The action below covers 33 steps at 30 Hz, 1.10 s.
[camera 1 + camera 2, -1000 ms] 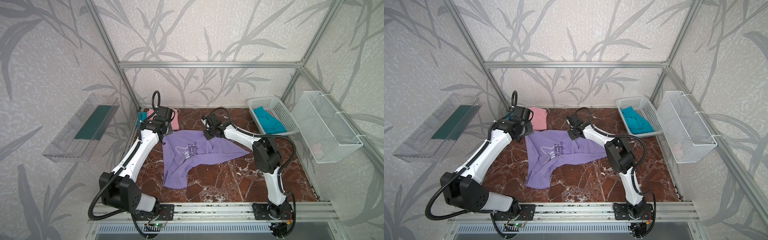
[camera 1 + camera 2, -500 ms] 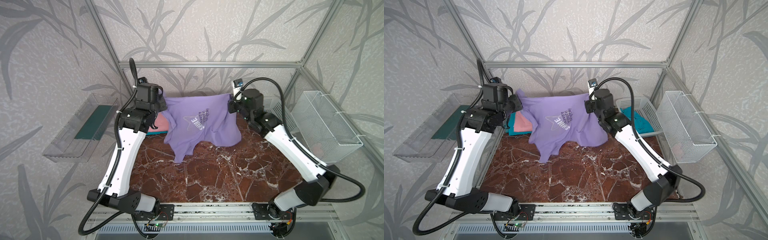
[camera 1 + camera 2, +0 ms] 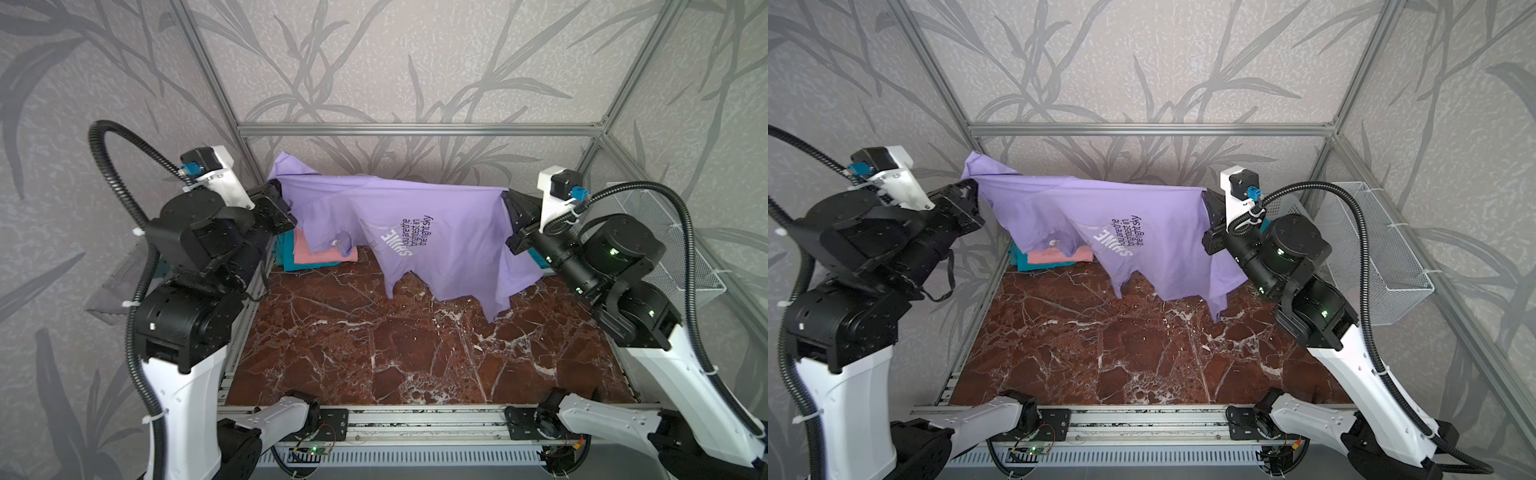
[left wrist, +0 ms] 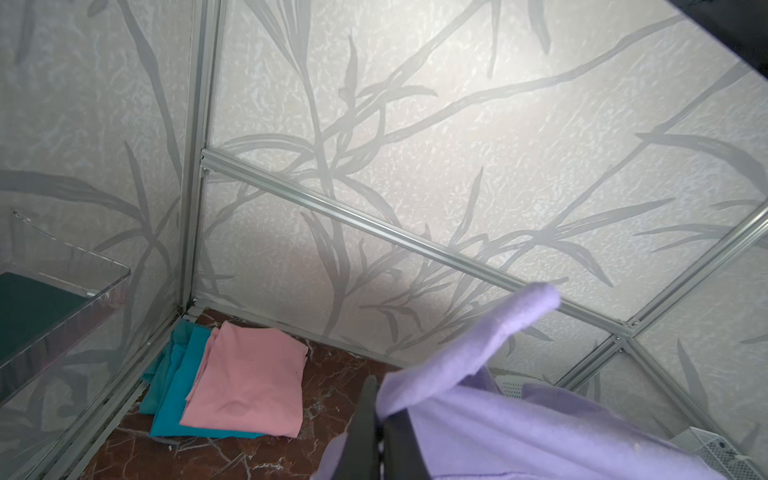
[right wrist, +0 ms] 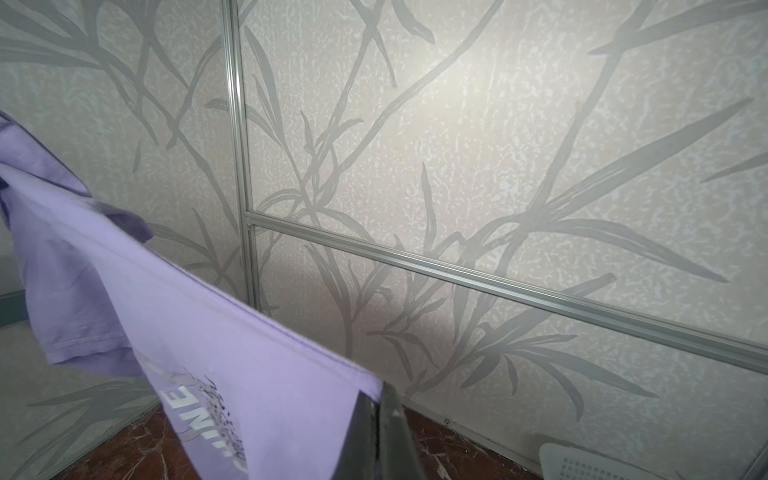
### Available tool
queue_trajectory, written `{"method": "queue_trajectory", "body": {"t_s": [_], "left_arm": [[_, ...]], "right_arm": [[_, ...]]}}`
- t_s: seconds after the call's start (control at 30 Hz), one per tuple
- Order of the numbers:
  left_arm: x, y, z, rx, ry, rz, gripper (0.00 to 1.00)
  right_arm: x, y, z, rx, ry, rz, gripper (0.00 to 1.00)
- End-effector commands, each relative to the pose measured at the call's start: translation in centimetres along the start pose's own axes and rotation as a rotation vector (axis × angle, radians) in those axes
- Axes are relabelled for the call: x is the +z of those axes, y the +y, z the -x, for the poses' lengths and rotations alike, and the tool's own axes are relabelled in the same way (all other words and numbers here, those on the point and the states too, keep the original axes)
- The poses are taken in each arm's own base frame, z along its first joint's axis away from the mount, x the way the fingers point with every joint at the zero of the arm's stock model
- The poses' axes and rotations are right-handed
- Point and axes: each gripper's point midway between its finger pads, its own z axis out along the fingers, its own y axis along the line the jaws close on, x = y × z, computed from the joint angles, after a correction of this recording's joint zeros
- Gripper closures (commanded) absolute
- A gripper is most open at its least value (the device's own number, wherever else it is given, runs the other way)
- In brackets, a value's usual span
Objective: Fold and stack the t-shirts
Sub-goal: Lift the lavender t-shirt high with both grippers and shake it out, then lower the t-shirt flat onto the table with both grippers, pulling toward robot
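Observation:
The lavender t-shirt (image 3: 419,232) with its white "SHINE" print hangs in the air above the back of the marble table, stretched taut between both grippers in both top views. My left gripper (image 3: 283,195) is shut on its left end, with a loose flap (image 4: 490,345) standing up past the fingers. My right gripper (image 3: 505,198) is shut on its right top edge (image 5: 291,332). The shirt's lower parts dangle over the table (image 3: 1175,266). A folded pink t-shirt (image 4: 249,382) lies on folded teal t-shirts (image 4: 174,399) in the back left corner.
A white wire basket (image 3: 665,241) hangs on the right wall. A corner of the white perforated basket (image 5: 582,461) shows at the back right, behind my right arm. A clear shelf (image 4: 62,291) sticks out from the left wall. Aluminium frame rails (image 3: 415,129) bound the cell.
The lavender t-shirt went from lying on the table to hanging high in the air. Both arms rose and then spread apart, pulling its top edge taut.

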Motion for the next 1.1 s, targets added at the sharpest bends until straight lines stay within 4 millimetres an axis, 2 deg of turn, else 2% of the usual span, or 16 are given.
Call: {"method": "queue_trajectory", "body": {"t_s": [0.0,0.17,0.27,0.37,0.43,0.53,0.6,0.7,0.73,0.77,0.8,0.83,0.87,0.93,1.0,1.07], "left_arm": [[-0.5,0.9,1.7,-0.005,-0.066,0.053,1.00],[0.7,1.0,0.7,0.006,-0.036,0.062,1.00],[2.4,2.1,-1.1,0.034,-0.009,0.113,1.00],[5.9,3.3,-4.2,0.082,0.043,0.172,1.00],[9.2,4.3,-7.5,0.112,0.107,0.214,1.00],[14.6,6.0,-13.8,0.150,0.213,0.259,1.00],[18.3,7.8,-19.3,0.164,0.300,0.296,1.00],[22.5,9.9,-27.0,0.164,0.414,0.322,1.00],[23.9,10.3,-29.4,0.159,0.452,0.319,0.99],[25.1,10.5,-31.1,0.158,0.483,0.316,0.90],[26.5,10.8,-32.8,0.158,0.521,0.324,0.75],[27.8,10.9,-34.0,0.161,0.558,0.335,0.64],[28.7,11.1,-34.5,0.166,0.581,0.354,0.59],[30.5,10.6,-35.1,0.186,0.628,0.355,0.53],[31.4,9.5,-34.9,0.180,0.653,0.321,0.52],[31.3,8.6,-34.6,0.183,0.659,0.308,0.52]], "right_arm": [[-1.0,-1.7,-0.7,0.008,0.028,-0.082,1.00],[-1.5,-2.2,-2.0,0.027,0.066,-0.108,1.00],[-0.9,-2.1,-4.4,0.026,0.130,-0.118,1.00],[0.9,-2.4,-7.7,-0.023,0.209,-0.172,1.00],[2.8,-2.8,-10.4,-0.078,0.270,-0.212,1.00],[6.9,-4.2,-16.2,-0.078,0.395,-0.242,1.00],[9.9,-5.6,-21.6,-0.009,0.511,-0.236,1.00],[13.6,-7.7,-29.2,0.079,0.693,-0.237,0.97],[14.9,-8.3,-31.4,0.089,0.737,-0.242,0.92],[16.3,-8.8,-33.9,0.085,0.779,-0.254,0.85],[17.7,-9.4,-35.6,0.088,0.807,-0.265,0.74],[19.0,-10.1,-37.1,0.091,0.830,-0.277,0.62],[20.0,-10.8,-38.0,0.096,0.846,-0.302,0.55],[21.9,-11.7,-39.3,0.108,0.862,-0.316,0.43],[22.7,-11.9,-39.3,0.100,0.873,-0.314,0.39],[22.6,-11.7,-39.0,0.099,0.891,-0.303,0.38]]}}
